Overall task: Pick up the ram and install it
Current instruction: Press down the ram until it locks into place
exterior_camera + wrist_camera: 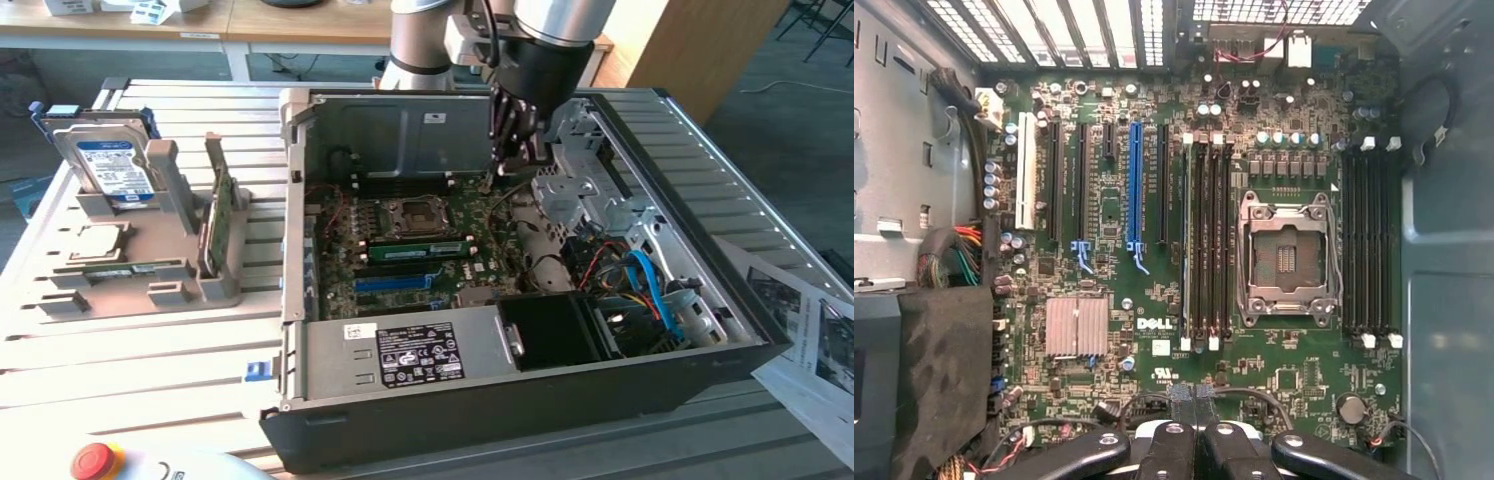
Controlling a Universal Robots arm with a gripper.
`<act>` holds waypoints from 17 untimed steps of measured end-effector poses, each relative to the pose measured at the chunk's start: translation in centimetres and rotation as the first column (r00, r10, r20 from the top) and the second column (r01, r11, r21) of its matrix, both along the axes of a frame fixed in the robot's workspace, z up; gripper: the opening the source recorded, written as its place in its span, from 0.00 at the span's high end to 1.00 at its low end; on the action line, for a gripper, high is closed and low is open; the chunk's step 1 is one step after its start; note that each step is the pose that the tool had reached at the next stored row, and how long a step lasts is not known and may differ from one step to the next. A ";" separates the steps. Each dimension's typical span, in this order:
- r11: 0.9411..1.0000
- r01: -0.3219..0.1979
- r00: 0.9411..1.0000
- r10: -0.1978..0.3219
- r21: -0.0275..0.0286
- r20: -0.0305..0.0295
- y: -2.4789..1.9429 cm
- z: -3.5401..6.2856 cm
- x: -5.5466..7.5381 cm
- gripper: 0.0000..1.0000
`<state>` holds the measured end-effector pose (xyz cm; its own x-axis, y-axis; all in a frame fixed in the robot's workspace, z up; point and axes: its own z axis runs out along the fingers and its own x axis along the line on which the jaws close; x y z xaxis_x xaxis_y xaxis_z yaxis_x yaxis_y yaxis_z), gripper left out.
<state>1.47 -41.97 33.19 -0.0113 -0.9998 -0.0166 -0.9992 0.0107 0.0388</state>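
Pickup looked pending: black gripper [514, 150] hung shut, empty over green motherboard [1154, 345]; thin green ram stick [218, 215] sat in grey rack [160, 290], grasp needing opened jaws.

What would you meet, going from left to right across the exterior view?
In order: hard drive → ram → socket → blue cable → papers.
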 end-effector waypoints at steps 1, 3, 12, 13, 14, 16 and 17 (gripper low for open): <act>1.000 0.000 1.000 0.000 0.000 0.000 0.00 -0.05 0.0 0.89; 1.000 0.000 1.000 0.000 0.000 0.000 0.00 -0.19 0.0 0.89; 1.000 0.000 1.000 0.000 0.000 0.000 0.00 -0.82 0.0 0.89; 1.000 0.000 1.000 0.000 0.000 0.001 0.00 -0.87 0.0 0.89; 1.000 0.000 1.000 0.000 0.000 0.001 0.00 -0.93 0.0 0.89; 1.000 0.000 1.000 0.000 0.000 0.001 0.00 -1.05 0.0 0.89; 1.000 0.000 1.000 0.000 0.000 0.001 0.00 -1.12 0.0 0.89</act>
<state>1.47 -41.97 32.08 -0.0114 -0.9998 -0.0166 -0.9992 0.0107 0.0379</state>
